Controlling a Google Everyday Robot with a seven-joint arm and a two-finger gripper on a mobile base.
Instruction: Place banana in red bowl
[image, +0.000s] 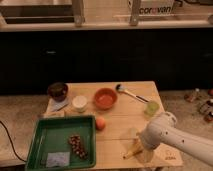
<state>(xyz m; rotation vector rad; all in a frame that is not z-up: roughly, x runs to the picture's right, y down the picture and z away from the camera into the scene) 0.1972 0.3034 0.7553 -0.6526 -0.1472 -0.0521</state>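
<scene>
We see the robot's white arm (175, 140) reaching in from the right, its pincer (142, 146) spread wide and low over the front right of the light wooden bench (125, 120), right at the small pale-yellow toy banana (133, 149) lying there. The round orange-red shallow bowl (105, 98) stands well apart near the back edge. A round orange fruit (100, 123) sits between them, beside a green plastic tray (42, 137).
</scene>
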